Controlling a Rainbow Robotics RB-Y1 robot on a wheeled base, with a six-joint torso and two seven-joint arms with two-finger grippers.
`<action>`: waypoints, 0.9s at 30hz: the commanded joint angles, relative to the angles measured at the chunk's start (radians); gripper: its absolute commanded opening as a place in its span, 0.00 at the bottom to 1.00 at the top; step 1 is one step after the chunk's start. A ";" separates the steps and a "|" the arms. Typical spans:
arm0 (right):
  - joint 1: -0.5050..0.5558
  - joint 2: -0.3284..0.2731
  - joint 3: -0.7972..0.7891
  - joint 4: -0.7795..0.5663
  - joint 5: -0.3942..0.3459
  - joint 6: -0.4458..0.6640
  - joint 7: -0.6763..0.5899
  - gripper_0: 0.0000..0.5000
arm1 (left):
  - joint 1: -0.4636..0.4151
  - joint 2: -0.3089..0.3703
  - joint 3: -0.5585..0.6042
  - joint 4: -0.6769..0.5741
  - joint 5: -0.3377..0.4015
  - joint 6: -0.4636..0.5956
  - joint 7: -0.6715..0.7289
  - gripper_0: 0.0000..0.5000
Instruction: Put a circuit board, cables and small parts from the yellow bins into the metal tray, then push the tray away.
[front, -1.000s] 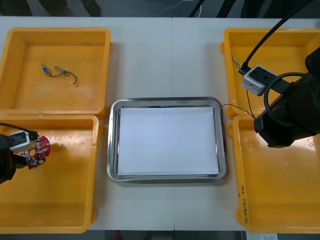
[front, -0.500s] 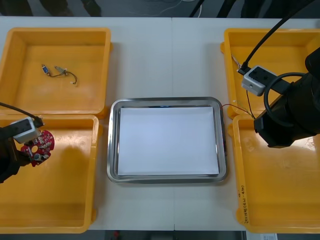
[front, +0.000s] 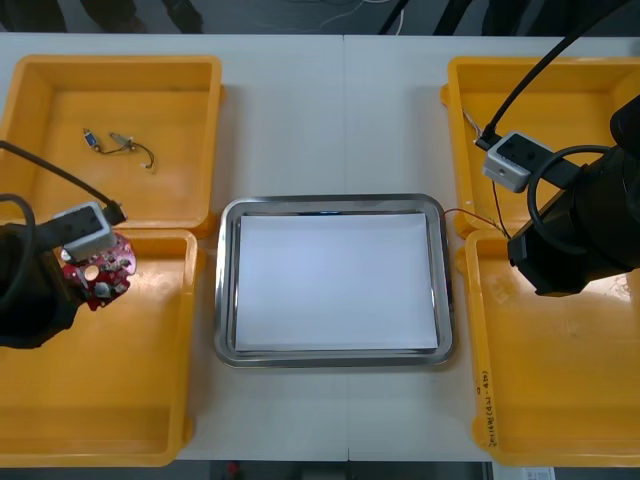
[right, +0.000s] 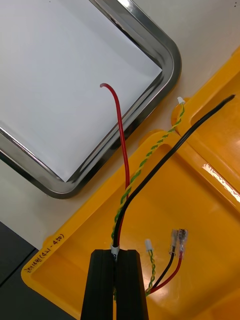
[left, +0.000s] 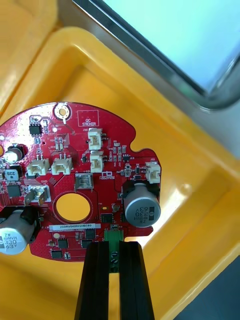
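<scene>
A round red circuit board (front: 100, 272) hangs over the near left yellow bin (front: 100, 400), close to its far wall. My left gripper (left: 114, 257) is shut on the board (left: 75, 185) at its edge. The metal tray (front: 335, 201), white inside, lies between the bins with nothing in it. My right gripper (right: 118, 265) is shut on a bundle of cables (right: 125, 170): one red, one black, one twisted yellow and green. The bundle hangs above the near right bin (right: 200, 210), and the red end reaches over the tray's corner (right: 165, 55).
The far left bin (front: 110, 190) holds a short cable with small metal parts (front: 120, 142). More cable ends (right: 172, 250) lie in the near right bin beside my right fingers. The right arm's bulk (front: 580, 230) covers the join of the two right bins.
My left gripper has carried the circuit board to the right and toward the far wall of its bin, nearer the tray. The right arm has stayed still.
</scene>
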 joint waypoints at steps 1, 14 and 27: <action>-0.030 -0.007 0.010 -0.030 -0.011 0.004 0.000 0.00 | -0.104 -0.025 -0.079 -0.024 -0.023 0.010 0.111 0.00; -0.030 -0.007 0.010 -0.030 -0.009 0.004 -0.001 0.00 | -0.334 -0.077 -0.309 -0.022 -0.102 0.051 0.331 0.00; -0.030 -0.009 0.010 -0.030 -0.009 0.004 -0.004 0.00 | -0.539 -0.169 -0.580 -0.002 -0.211 0.063 0.597 0.00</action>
